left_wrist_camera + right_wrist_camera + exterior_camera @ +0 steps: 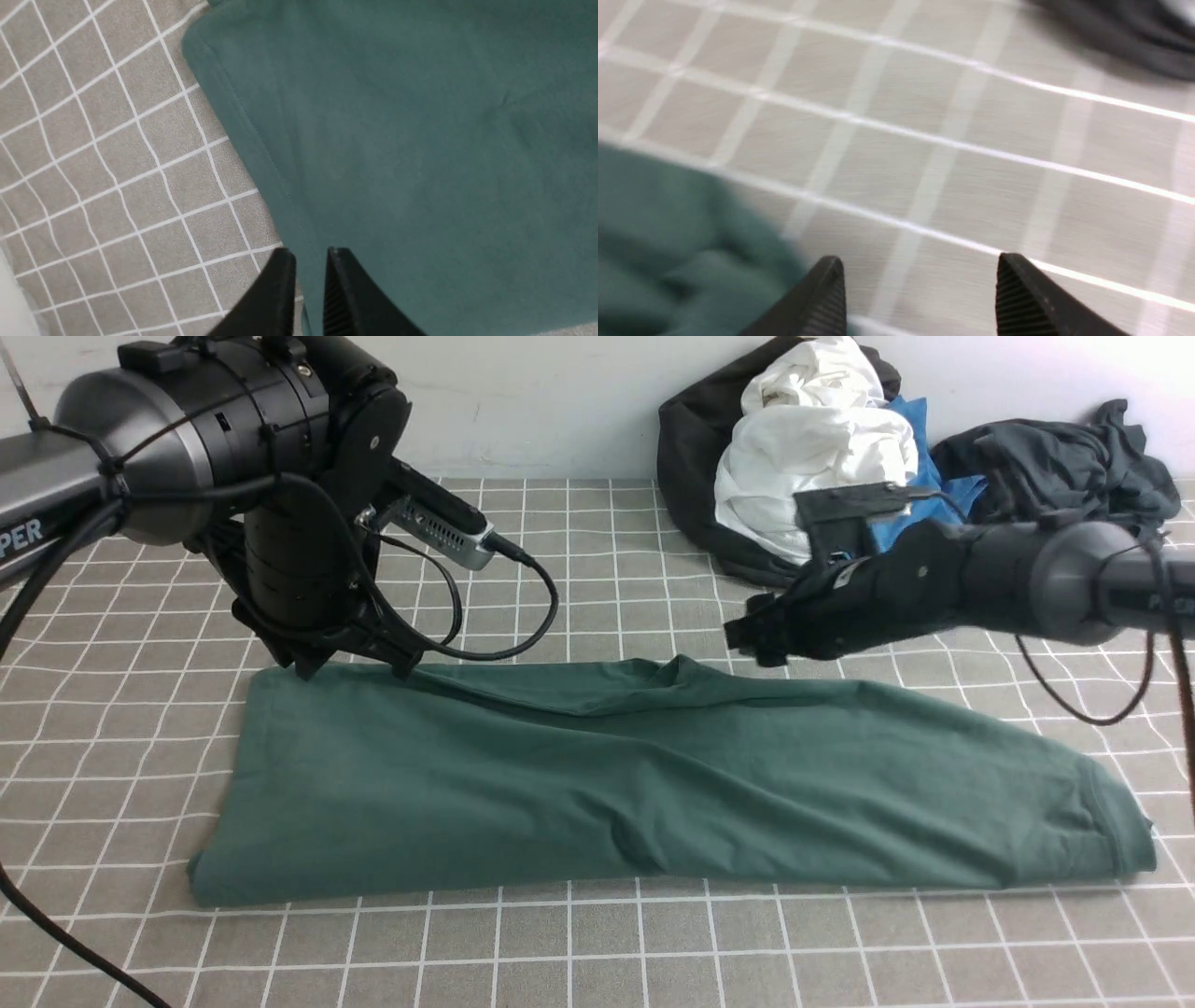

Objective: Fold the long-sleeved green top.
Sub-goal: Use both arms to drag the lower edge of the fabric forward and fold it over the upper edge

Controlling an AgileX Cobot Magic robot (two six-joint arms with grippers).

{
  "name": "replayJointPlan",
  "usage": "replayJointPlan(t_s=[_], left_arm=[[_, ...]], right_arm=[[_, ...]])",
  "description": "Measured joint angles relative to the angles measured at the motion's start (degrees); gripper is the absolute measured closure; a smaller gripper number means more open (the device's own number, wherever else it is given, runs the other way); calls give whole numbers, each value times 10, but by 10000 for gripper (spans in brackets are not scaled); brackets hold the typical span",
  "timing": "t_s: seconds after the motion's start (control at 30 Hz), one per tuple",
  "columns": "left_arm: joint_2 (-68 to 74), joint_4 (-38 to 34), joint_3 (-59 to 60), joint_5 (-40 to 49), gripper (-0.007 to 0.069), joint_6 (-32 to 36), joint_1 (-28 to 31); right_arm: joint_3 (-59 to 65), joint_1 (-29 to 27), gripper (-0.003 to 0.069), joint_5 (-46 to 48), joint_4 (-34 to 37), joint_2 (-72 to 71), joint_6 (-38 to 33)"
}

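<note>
The green long-sleeved top (653, 784) lies folded into a long band across the checked tablecloth, running left to right. My left gripper (355, 663) hovers above its far left corner. In the left wrist view the jaws (310, 254) stand almost together, with the top's hemmed edge (261, 154) lying below them. My right gripper (747, 639) hovers just beyond the top's far edge near the middle. Its fingers (920, 263) are wide apart over bare cloth and hold nothing. The green fabric (668, 242) lies blurred to one side of them.
A pile of clothes sits at the back right: a white garment (812, 439), a black one (691, 457), a blue one (910, 476) and a dark charcoal one (1055, 462). A cable (541, 616) loops from the left wrist. Grey checked cloth (560, 952) covers the table.
</note>
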Motion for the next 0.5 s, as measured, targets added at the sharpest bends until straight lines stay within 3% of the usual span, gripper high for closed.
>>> replayJointPlan(t_s=[0.13, 0.23, 0.43, 0.5], left_arm=[[-29, -9, 0, -4, 546, 1, 0], [-70, -40, 0, -6, 546, 9, 0], [-124, -109, 10, -13, 546, 50, 0], [-154, -142, 38, -21, 546, 70, 0]], right_arm=[[-35, -55, 253, 133, -1, -43, 5], [-54, -77, 253, 239, -6, -107, -30], [-58, -39, 258, 326, -3, -133, -100], [-51, 5, 297, 339, 1, -111, -124]])
